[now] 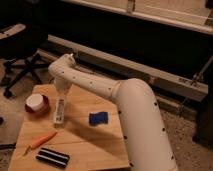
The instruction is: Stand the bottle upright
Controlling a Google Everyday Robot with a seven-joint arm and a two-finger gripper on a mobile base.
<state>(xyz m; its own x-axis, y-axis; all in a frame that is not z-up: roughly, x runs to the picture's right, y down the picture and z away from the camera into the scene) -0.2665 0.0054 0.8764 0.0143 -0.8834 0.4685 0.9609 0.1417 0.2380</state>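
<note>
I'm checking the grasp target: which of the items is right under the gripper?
The white bottle. The gripper is shut at its upper end; the bowl, sponge and carrot lie apart.
</note>
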